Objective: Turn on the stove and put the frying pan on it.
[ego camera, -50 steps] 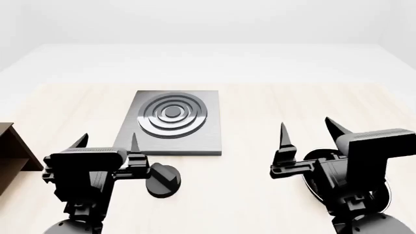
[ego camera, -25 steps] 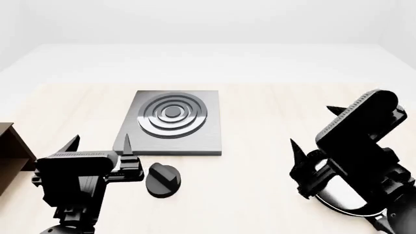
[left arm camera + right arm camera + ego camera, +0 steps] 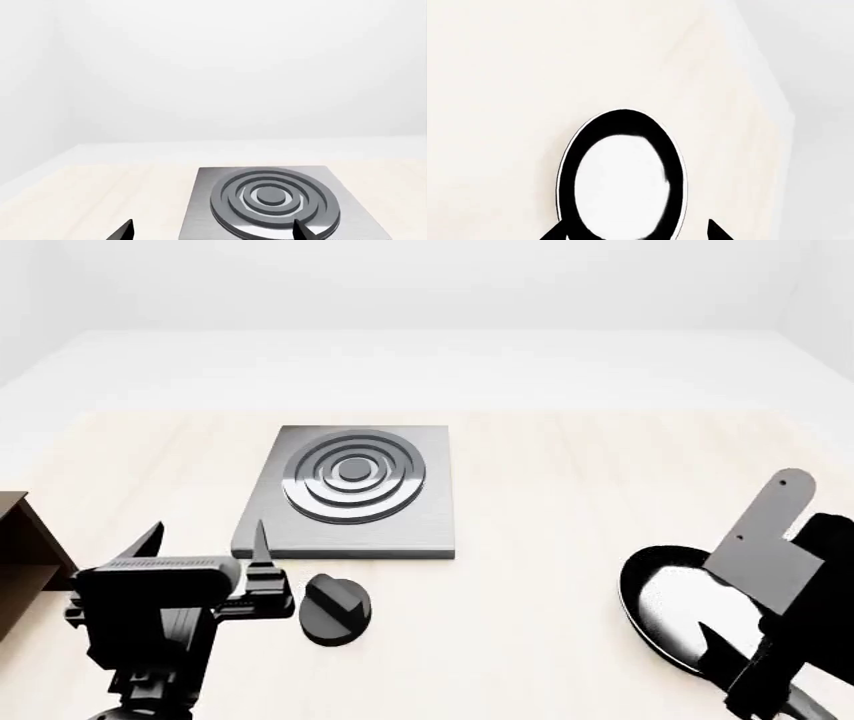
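Note:
The stove is a grey square plate with dark burner rings at the table's middle. Its round black knob sits apart, in front of the plate. My left gripper is open and empty, hovering left of the knob. The left wrist view shows its fingertips spread before the stove. The frying pan, black with a glossy pale inside, lies at the front right. My right gripper hangs over its near side, open. In the right wrist view the gripper straddles the pan's near rim. The pan's handle is hidden.
A brown wooden shelf stands at the table's left edge, close to my left arm. The table's right edge runs near the pan. Pale bare wood lies between the stove and the pan.
My right arm has swung right and down, and its gripper now points down over the pan. The pan's inside has come into view. My left gripper has drawn back slightly from the knob.

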`<state>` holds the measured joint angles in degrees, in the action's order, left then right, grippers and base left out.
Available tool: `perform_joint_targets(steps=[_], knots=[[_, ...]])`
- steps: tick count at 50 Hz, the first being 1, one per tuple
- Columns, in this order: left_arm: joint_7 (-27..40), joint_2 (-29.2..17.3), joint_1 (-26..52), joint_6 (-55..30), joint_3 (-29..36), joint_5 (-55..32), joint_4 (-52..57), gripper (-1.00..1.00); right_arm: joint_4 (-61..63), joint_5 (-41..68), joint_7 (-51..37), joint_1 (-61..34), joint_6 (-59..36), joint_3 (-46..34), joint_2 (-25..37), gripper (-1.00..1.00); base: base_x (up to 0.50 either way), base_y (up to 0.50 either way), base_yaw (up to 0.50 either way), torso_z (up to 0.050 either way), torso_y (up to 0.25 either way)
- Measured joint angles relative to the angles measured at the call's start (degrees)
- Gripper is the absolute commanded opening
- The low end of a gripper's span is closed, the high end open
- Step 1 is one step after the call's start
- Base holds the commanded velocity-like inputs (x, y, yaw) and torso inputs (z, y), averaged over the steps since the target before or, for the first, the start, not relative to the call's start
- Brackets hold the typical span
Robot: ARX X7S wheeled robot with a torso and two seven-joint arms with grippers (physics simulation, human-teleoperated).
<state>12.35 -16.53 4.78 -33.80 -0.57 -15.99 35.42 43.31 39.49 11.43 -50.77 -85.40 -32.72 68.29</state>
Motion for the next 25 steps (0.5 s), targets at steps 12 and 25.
perform_joint_targets(steps=[12,25], knots=[[0.1,-0.3,-0.2,0.2,0.3,-0.1,0.1,1.00,-2.3,3.5,0.0,3.1,0.4,0.2,4.1,1.00,0.00,0.00,0.00,0.000,0.000],[0.3,-0.6,-0.6,0.7,0.6,-0.1,-0.2,1.00,-4.6,8.6,-3.3,10.5,3.7,3.0,7.0,1.00,0.00,0.00,0.00,0.000,0.000]])
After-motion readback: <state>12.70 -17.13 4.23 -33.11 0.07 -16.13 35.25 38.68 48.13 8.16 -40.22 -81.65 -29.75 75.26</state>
